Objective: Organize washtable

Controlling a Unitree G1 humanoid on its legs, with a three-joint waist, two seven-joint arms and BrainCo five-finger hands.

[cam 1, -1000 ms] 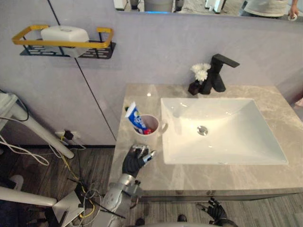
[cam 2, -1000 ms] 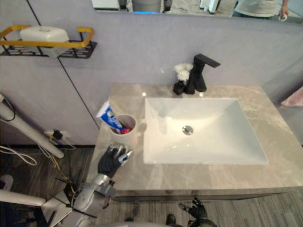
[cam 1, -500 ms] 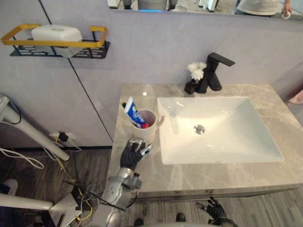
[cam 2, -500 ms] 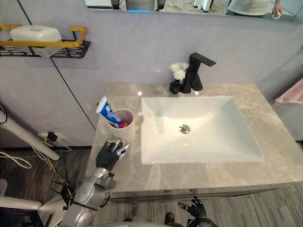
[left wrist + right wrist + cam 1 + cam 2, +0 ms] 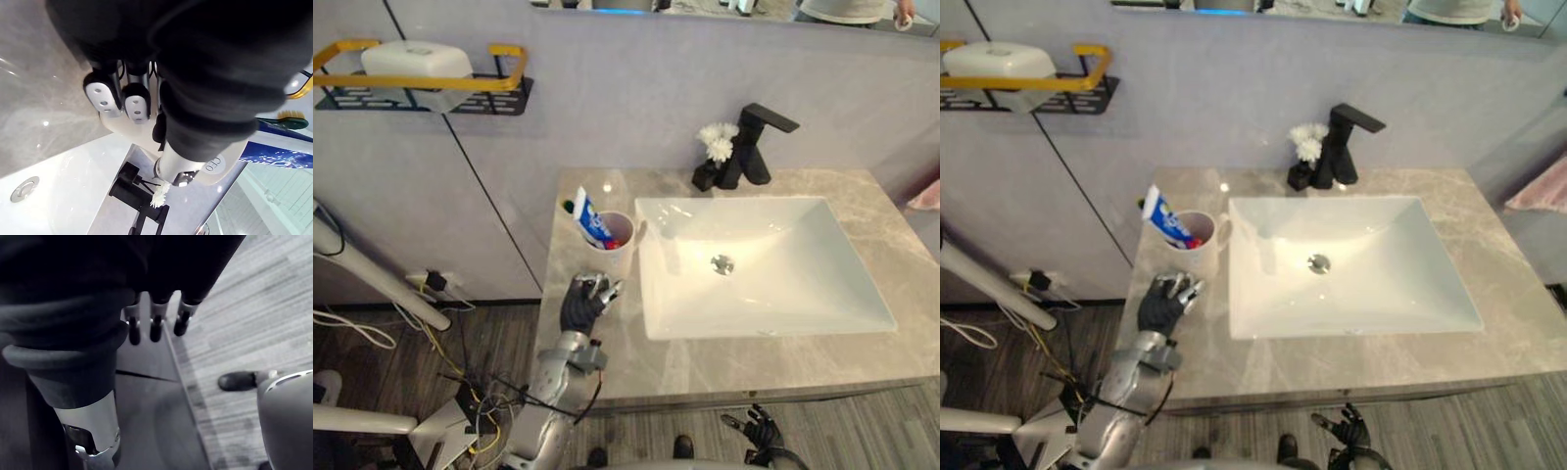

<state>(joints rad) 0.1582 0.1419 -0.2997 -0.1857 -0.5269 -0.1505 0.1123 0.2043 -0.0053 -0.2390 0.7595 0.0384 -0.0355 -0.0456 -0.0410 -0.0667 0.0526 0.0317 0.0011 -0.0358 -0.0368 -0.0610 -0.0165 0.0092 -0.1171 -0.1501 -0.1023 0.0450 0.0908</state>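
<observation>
- While the cup (image 5: 619, 242) stands on the worktop (image 5: 705, 367) between its left edge and the sink (image 5: 783, 294), a toothpaste tube (image 5: 590, 219) leaning out of it, we hold our left robot hand (image 5: 582, 302) just in front, fingers loosely bent and empty.
- We judge tipping the main risk: a fingertip nudge could send the top-heavy cup into the sink or off the left edge.
- Open room lies along the front strip; our right robot hand (image 5: 759, 429) hangs below it, fingers straight, empty.
</observation>
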